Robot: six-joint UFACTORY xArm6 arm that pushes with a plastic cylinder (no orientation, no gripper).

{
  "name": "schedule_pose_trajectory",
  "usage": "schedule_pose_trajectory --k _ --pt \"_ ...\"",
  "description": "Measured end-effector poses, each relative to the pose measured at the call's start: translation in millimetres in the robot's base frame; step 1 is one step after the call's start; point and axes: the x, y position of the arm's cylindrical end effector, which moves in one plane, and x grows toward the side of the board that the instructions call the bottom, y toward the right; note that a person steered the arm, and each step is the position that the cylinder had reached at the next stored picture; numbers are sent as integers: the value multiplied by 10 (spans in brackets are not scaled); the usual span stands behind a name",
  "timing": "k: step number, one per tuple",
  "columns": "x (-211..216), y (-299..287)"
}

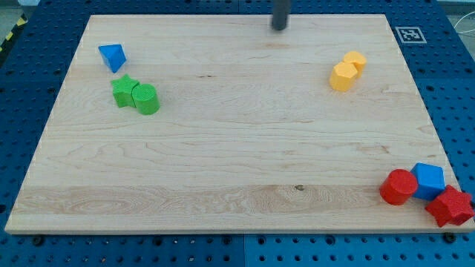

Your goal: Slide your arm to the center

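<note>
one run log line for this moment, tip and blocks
tip: top edge of board, touching no block | centre: not reached | green pair: left | yellow pair: right | red-blue cluster: bottom right
</note>
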Motion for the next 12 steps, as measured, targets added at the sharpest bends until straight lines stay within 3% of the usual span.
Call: schedule_pose_trajectory --k 1,3,4,6,7,9,11,12 --pt "26 -46" --pt "261 -1174" --pt "-58 -619" --pt "-80 -627" --pt "-473 -616" --pt "-474 -616" --pt "1329 -811" --pt "1329 -811"
